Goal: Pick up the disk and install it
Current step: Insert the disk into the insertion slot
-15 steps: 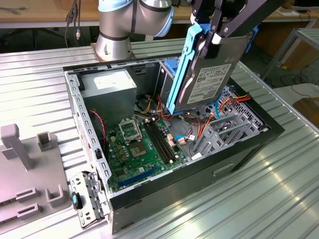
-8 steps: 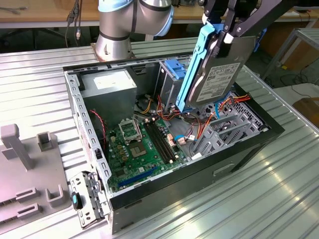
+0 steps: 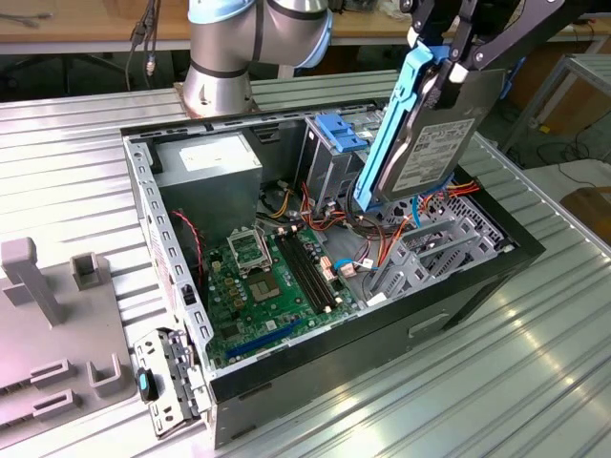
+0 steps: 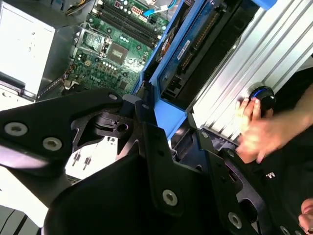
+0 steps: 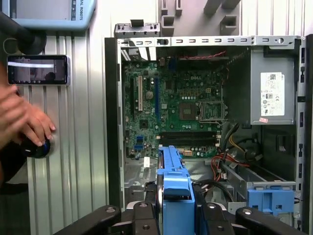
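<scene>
Noted an open black computer case (image 3: 382, 329) on a ribbed metal table (image 3: 477, 401). Saw a green motherboard (image 3: 258, 286) inside, a grey power-supply box (image 3: 210, 162) in one corner, and a blue bracket (image 3: 336, 134) atop the drive cage (image 3: 320, 176). Spotted grey fixtures (image 3: 29, 277) at the exterior view's left, and a phone (image 5: 37, 69) on the table in the first wrist view.

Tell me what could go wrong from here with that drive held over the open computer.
1. The jaws hold the disk by its upper end, tilted above the open case; a slip could drop it onto the motherboard.
2. Loose orange cables sit under its lower edge and might snag it.
3. A person's hand is right beside the case, where the arm might swing.
</scene>
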